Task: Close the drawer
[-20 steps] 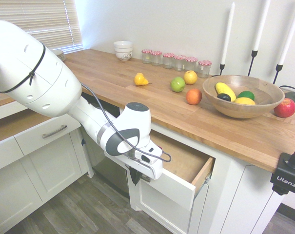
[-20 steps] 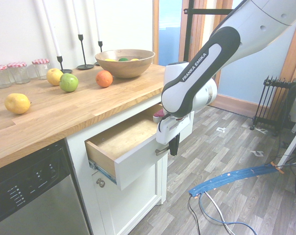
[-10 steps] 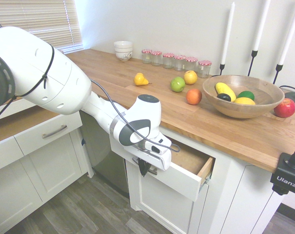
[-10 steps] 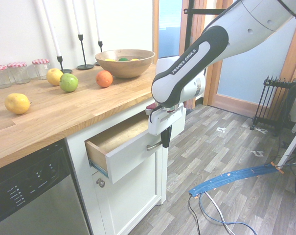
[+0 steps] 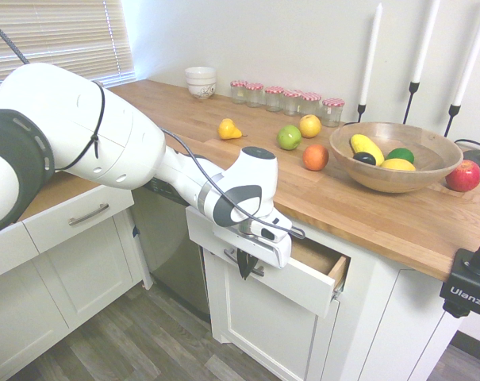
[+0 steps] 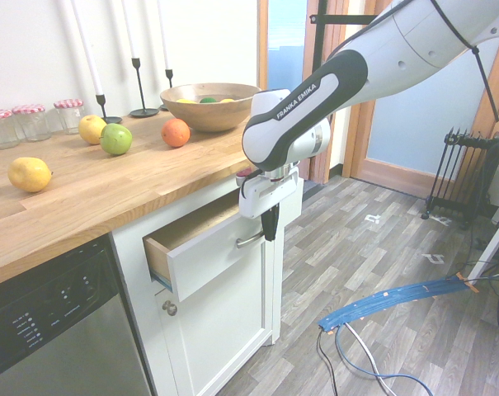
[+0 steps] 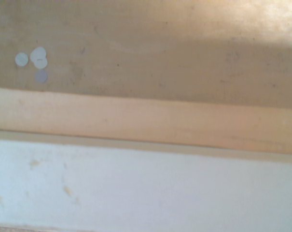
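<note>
The drawer (image 5: 303,283) (image 6: 204,256) under the wooden countertop stands a short way open, its white front panel leading and a strip of bare wood inside showing. Its silver bar handle (image 6: 250,240) is on the front. My gripper (image 5: 244,267) (image 6: 270,226) is shut, fingers pointing down, and rests against the white front at the handle. In the wrist view the top edge of the white front (image 7: 146,188) and the wooden drawer bottom (image 7: 146,48) fill the picture.
On the countertop (image 5: 247,175) lie a wooden fruit bowl (image 5: 394,155), loose fruit (image 5: 289,137), jars (image 5: 287,98), stacked white bowls (image 5: 201,82) and candlesticks (image 5: 369,59). A dishwasher (image 6: 51,330) is beside the drawer. Other white drawers (image 5: 77,216) run along the lower cabinet.
The arm has pushed the drawer inward; much less of its wooden inside shows now than a second ago. The gripper moved with the front toward the cabinet.
</note>
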`<state>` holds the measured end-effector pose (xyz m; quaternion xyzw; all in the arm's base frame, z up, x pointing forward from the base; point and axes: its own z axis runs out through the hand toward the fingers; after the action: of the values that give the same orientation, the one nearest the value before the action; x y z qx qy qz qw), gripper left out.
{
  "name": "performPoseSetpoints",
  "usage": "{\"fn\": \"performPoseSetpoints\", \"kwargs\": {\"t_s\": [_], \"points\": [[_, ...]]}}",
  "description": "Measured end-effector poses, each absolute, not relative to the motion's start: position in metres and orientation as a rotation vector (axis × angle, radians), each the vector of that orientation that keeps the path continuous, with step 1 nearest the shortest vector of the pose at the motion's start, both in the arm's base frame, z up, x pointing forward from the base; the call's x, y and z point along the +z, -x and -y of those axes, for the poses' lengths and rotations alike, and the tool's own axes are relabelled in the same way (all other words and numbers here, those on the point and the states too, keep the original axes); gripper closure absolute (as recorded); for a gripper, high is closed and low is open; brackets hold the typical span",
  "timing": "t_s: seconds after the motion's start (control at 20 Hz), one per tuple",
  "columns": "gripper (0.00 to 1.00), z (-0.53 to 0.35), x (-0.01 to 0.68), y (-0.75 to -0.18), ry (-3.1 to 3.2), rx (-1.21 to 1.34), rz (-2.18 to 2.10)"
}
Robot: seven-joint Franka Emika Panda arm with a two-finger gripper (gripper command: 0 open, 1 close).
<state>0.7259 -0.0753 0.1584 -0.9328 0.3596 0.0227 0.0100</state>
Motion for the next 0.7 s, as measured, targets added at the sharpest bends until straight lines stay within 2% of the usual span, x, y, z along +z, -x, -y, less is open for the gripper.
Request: {"fn": "performPoseSetpoints", "kwargs": {"t_s": [0.7], "points": [[1.00,0.083,0.158,-0.755,2.905,0.100,-1.157]]}}
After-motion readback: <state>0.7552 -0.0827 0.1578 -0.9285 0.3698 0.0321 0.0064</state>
